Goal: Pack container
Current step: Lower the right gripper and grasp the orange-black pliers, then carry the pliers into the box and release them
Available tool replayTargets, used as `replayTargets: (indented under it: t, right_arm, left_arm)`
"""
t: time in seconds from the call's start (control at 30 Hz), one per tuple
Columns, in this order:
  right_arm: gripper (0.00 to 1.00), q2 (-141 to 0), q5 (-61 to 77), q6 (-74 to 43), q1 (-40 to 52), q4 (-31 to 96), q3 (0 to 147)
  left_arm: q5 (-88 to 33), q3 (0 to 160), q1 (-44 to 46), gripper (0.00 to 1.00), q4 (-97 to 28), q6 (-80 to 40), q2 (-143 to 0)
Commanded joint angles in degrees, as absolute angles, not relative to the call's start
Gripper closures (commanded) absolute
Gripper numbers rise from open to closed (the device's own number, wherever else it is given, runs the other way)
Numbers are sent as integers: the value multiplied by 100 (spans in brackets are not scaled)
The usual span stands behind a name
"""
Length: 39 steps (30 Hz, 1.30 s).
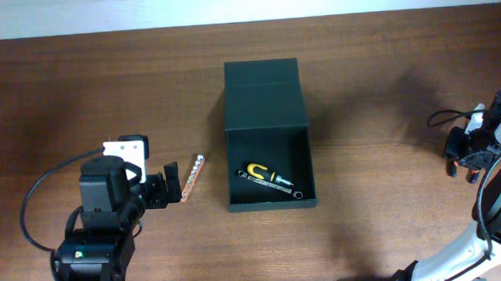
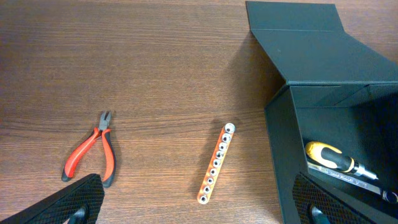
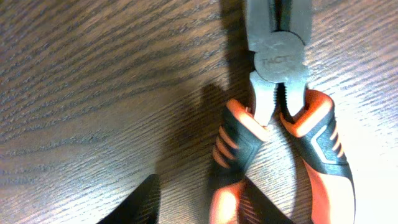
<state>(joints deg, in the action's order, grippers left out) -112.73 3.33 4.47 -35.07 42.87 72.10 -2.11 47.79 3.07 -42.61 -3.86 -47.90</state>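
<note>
A big dark green box (image 1: 268, 148) made of stiff card sits in the middle of the brown wooden desk (image 1: 79, 97). Its flap lid is open and lies flat behind it. Inside are a yellow and black screwdriver (image 1: 258, 170) and a thin silver wrench (image 1: 285, 186), side by side.

A thin orange strip with a row of small silver bits (image 1: 193, 174) lies on the desk, just to the left of the box and not touching it. The left gripper (image 1: 169, 185) is right by the strip's near end. It is open wide and holds nothing. The strip's long side points away from this gripper and leans a little toward the box. The left arm is much nearer to it, so I think that arm should pick it up next and carry it right, into the box.

Red-handled pliers (image 2: 102, 129) lie further left in the left wrist view.

The right gripper (image 1: 465, 155) is far off at the right edge. It is very close above orange and black pliers with a grey metal head (image 3: 281, 59). I cannot tell how open it is, or if it holds them.
</note>
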Motion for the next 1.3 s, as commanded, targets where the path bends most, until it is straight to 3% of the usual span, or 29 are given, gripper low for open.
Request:
replayTargets:
  t: [0.0,0.53,0.97,1.27]
  right_arm:
    - [67,-11483,456,403,-3489,4300,7150]
    - [94,-11483,607,403,-3489,4281,7150]
    - [96,-11472,1033,401,-3365,4333,7172]
    - [96,-10792,1033,432,-2137,5063,7935]
  left_arm:
    - [-276,4873,283,1,-4246,-296,-4794]
    - [-274,4873,283,1,-4244,-296,-4794]
    - [-272,4873,283,1,-4244,-294,-4794]
    - [-252,4873,283,1,-4246,-294,-4794]
